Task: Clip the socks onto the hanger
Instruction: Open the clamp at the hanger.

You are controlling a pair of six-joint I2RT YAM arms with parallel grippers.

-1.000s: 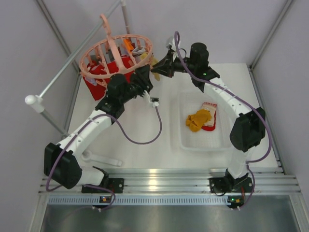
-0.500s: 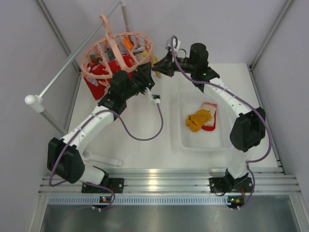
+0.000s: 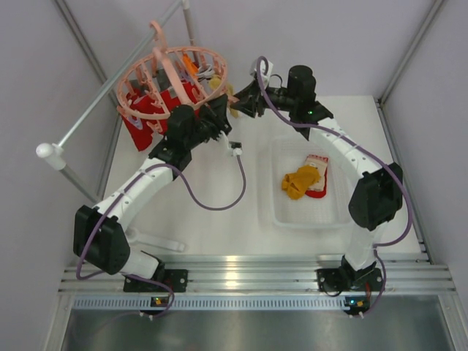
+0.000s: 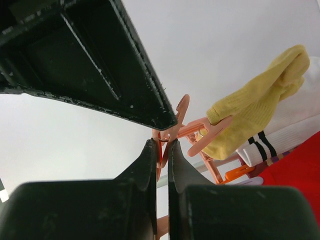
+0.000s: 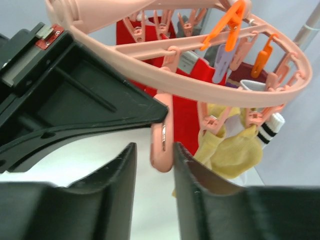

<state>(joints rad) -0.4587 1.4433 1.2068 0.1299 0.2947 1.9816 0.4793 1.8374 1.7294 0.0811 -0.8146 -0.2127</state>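
Round salmon-pink plastic drying hanger [image 3: 164, 62] sits in the upper left of the overhead view, and both arms are reaching up to its right edge. The left gripper [image 4: 161, 145] is closed tight, with a pink clip peg [image 4: 174, 120] right at its tips (can't tell if it's actually pinched). The right gripper [image 5: 154, 146] is parted, with the same pink peg [image 5: 162, 140] hanging between the fingers. One mustard-yellow sock [image 5: 230, 150] is already clipped on the ring. Another mustard-yellow sock [image 3: 300, 181] and a red sock with a cream cuff [image 3: 318, 175] lie in the clear plastic tray [image 3: 278, 212] on the white bench [image 3: 205, 227], right of centre.
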